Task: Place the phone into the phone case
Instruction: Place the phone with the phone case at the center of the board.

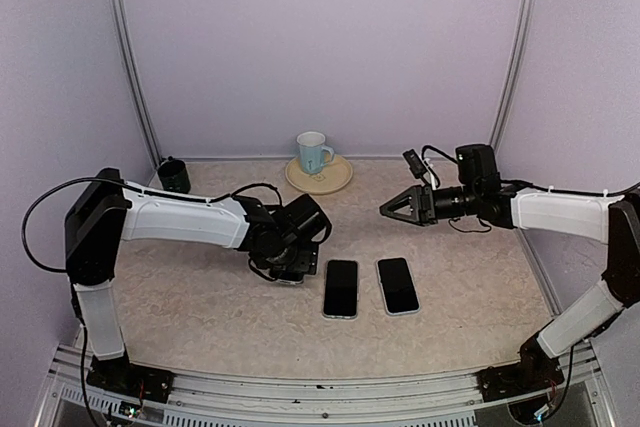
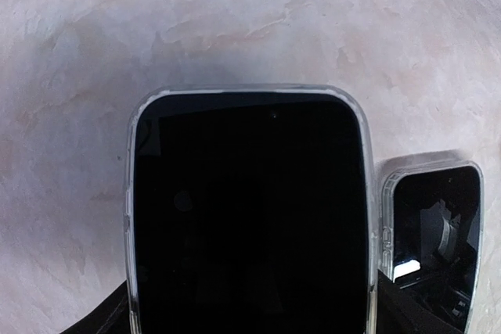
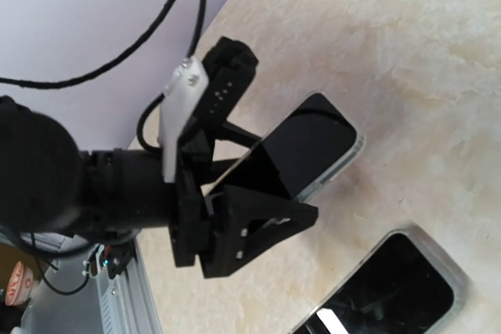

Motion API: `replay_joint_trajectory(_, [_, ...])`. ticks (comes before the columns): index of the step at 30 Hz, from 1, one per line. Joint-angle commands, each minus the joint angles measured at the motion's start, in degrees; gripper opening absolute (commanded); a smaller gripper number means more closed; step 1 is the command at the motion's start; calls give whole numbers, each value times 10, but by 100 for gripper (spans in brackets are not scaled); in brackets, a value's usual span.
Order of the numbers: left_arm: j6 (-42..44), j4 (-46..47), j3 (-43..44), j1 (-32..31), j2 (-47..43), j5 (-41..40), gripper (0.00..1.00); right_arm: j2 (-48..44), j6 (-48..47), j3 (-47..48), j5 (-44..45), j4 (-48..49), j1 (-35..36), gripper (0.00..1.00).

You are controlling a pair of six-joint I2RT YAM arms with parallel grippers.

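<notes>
Two dark phones with pale, clear-looking rims lie flat side by side at mid-table, the left phone (image 1: 341, 288) and the right one (image 1: 397, 285). In the left wrist view a third phone (image 2: 249, 217) fills the lower middle with a clear case rim (image 2: 131, 193) around it, and the left phone (image 2: 432, 232) lies to its right. My left gripper (image 1: 290, 269) hangs just left of the left phone, closed on the third phone, its fingers showing only as dark corners. My right gripper (image 1: 388, 210) hovers open and empty above the right phone (image 3: 391, 291); the left gripper's fingers partly hide the phone they hold.
A pale blue mug (image 1: 313, 152) stands on a cream plate (image 1: 338, 179) at the back middle. A small black cup (image 1: 174, 175) sits at the back left. Purple walls close in three sides, and a metal rail (image 1: 320, 392) runs along the front edge.
</notes>
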Motion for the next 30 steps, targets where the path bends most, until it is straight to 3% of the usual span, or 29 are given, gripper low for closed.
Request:
replay_joint_trajectory(1, [-99, -73, 18, -6, 16, -43, 6, -23, -12, -8, 5, -15, -7, 60])
replay_joint_trajectory(15, [-106, -32, -54, -16, 24, -13, 11, -19, -18, -12, -2, -14, -9, 62])
replay_joint_trajectory(24, [-98, -11, -72, -17, 22, 1, 22, -13, -19, -16, -3, -8, -11, 62])
replay_joint_trajectory(26, [-97, -9, -73, -17, 23, 5, 26, -10, -17, -17, -5, -6, -12, 62])
replay_joint_trajectory(30, [-98, -8, -78, -17, 22, 9, 47, -10, -16, -15, -6, -5, -11, 62])
